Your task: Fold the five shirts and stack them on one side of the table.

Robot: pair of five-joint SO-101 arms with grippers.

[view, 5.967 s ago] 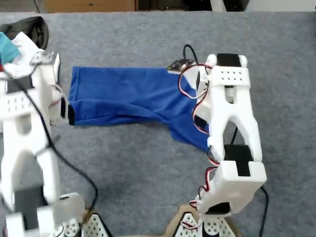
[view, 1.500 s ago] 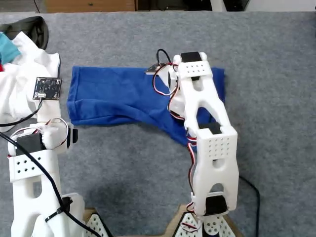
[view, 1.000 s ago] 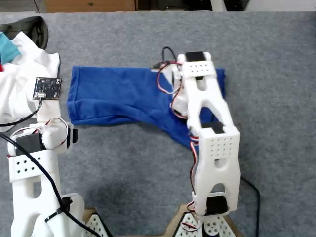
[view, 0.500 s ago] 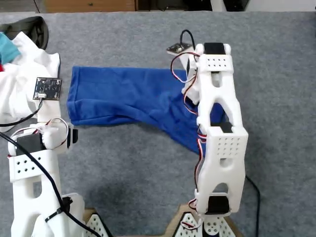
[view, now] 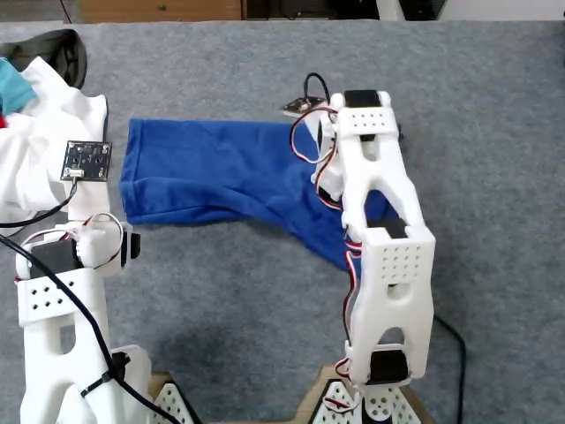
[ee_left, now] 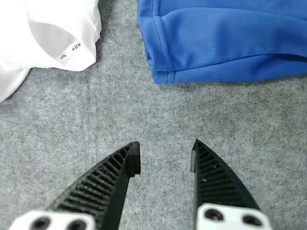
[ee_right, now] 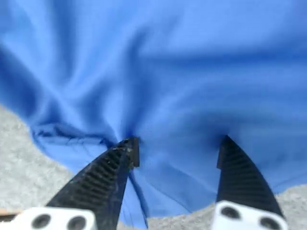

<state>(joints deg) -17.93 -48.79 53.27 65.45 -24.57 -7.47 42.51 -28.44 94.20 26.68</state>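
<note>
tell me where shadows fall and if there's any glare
High view: even light, no glare, faint shadow along the blue shirt. Left wrist view: thin shadow under its hem. Right wrist view: dark shading in its folds by the right gripper.

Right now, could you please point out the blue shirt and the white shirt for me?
blue shirt (view: 212, 172), high view, middle of the cloth.
white shirt (ee_left: 53, 36), left wrist view, collar area by its label.

White arms (view: 388, 265) carry red cables (view: 303, 144) and black ribbed pincers (ee_left: 164, 158).
</note>
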